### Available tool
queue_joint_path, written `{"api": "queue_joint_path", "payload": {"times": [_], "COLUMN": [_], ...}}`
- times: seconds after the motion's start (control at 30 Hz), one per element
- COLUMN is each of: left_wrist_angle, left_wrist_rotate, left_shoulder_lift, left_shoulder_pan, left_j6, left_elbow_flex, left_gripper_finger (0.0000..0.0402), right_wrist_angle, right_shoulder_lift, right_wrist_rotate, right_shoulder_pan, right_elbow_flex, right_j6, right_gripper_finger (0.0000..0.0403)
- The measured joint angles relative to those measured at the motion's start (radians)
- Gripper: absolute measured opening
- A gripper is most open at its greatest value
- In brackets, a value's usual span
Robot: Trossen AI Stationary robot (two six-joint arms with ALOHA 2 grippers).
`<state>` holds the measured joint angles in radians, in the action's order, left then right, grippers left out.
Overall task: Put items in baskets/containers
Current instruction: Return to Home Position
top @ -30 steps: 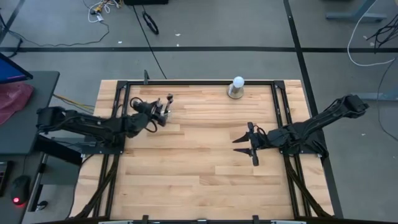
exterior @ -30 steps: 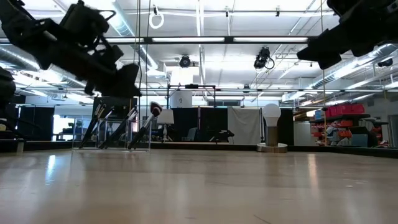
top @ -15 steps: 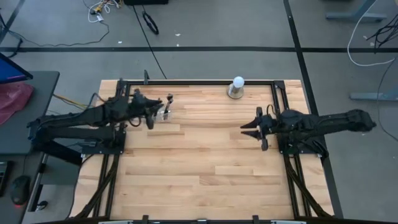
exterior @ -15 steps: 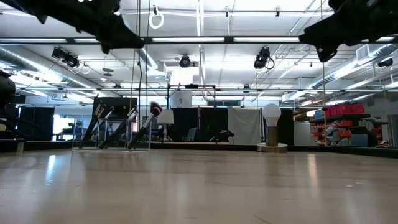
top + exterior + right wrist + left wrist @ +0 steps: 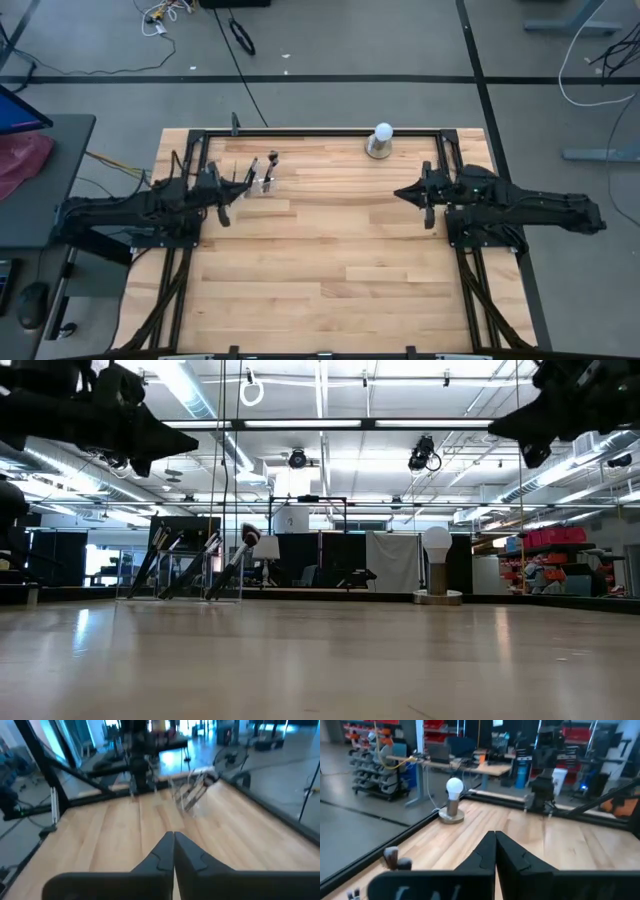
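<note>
The clear holder (image 5: 258, 183) stands on the table near its far left corner. Several dark brushes (image 5: 232, 560) lean in it, bristle tips up; the holder (image 5: 192, 795) also shows in the right wrist view. My left gripper (image 5: 222, 208) hangs above the table just left of and nearer than the holder, shut and with nothing in it (image 5: 495, 840). Near the table's right edge my right gripper (image 5: 404, 194) is also shut and holds nothing (image 5: 173, 840). Both hang high over the table in the low view.
A white ball on a grey round base (image 5: 380, 140) stands at the far edge, right of the middle. A black frame (image 5: 320, 131) runs along the table's far edge and sides. The bare wooden tabletop (image 5: 320, 260) lies between the arms.
My left gripper has drawn back from the holder toward the table's left edge, risen and shut. My right gripper has moved toward the far and right edges and shut from partly open. The holder and its brushes have stayed where they were.
</note>
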<state>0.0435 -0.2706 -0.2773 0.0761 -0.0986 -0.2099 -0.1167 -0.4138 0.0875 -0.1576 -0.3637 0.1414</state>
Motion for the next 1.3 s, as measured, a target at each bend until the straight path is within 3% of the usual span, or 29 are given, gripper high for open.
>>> {"api": "queue_joint_path", "payload": {"times": [0.17, 0.53, 0.7, 0.93, 1.3], "left_wrist_angle": [0.049, 0.049, -0.002, -0.109, -0.006], "left_wrist_rotate": [-0.041, 0.005, -0.004, -0.015, 0.139], "left_shoulder_lift": [0.078, 0.256, 0.272, 0.277, 0.273], "left_shoulder_pan": [-0.036, -0.108, -0.127, -0.127, -0.16], "left_j6": [-0.003, -0.017, -0.012, -0.031, -0.013], "left_elbow_flex": [0.082, 0.152, 0.152, 0.152, 0.2], "left_gripper_finger": [0.0005, 0.0004, 0.0004, 0.0003, 0.0004], "right_wrist_angle": [0.056, 0.118, 0.144, 0.135, 0.139], "right_shoulder_lift": [0.137, 0.408, 0.401, 0.39, 0.39], "right_wrist_rotate": [-0.015, -0.044, -0.118, -0.121, -0.124], "right_shoulder_pan": [0.005, 0.005, 0.007, 0.008, 0.008], "right_elbow_flex": [0.077, 0.299, 0.348, 0.348, 0.348], "right_j6": [0.055, 0.168, 0.149, 0.139, 0.135], "right_gripper_finger": [0.0004, 0.0002, 0.0002, 0.0002, 0.0002]}}
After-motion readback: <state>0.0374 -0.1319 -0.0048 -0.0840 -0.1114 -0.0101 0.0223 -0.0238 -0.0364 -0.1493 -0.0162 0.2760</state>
